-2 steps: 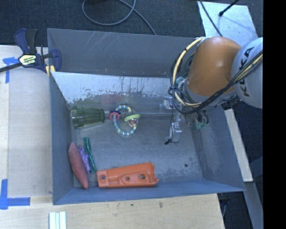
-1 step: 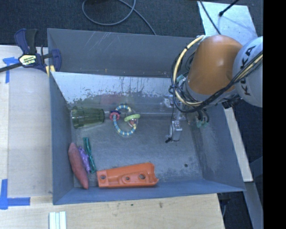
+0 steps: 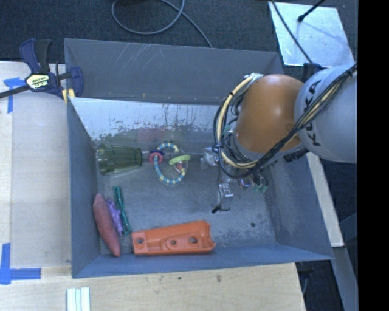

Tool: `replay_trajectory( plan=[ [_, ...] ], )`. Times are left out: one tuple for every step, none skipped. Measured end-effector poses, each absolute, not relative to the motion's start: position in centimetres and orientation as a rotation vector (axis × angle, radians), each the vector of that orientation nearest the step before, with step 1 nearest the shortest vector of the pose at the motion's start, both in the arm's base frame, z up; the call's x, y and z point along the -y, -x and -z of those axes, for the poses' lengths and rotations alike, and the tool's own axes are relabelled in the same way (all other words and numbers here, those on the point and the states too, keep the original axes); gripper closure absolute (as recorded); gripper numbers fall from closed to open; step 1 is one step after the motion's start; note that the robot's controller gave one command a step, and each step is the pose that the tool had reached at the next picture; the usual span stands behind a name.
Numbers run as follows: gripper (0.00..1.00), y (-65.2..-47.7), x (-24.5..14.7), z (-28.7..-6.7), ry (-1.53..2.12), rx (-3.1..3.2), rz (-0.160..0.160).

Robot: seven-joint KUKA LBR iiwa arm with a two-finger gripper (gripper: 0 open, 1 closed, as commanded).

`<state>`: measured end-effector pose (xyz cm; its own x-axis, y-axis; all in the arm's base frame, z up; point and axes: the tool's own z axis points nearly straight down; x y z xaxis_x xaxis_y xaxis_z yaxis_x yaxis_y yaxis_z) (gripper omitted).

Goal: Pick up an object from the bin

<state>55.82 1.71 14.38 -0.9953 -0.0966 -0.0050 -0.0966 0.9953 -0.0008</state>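
Green cup (image 3: 120, 160) on its side, left of centre on the bin (image 3: 182, 73) floor; beaded ring toy (image 3: 169, 163) near, right of it. Lower left: reddish oblong (image 3: 106, 226), purple piece (image 3: 115, 214), green stick (image 3: 121, 209) bunched together. Orange holed bracket (image 3: 173, 237) lower centre. Black cable (image 3: 152, 18), frame top.

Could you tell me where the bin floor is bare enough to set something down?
Bare floor lies between the ring toy, the orange block and the gripper, and right of the gripper. The lower-left corner is crowded.

The pincer (image 3: 220, 203) hangs near the orange block (image 3: 173, 238) in the bin (image 3: 182, 67).
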Motion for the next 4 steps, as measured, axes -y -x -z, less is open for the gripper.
replay_trajectory(
  plan=[
    [0.0,-51.8,-7.8,-13.0,0.165,-3.134,-0.002],
    [0.0,-51.4,-8.6,-13.8,0.468,-3.099,0.001],
    [0.0,-50.2,-8.9,-8.0,0.377,-3.109,-0.002],
    [1.0,-49.1,-10.9,-7.1,0.638,-3.066,0.003]
  ],
)
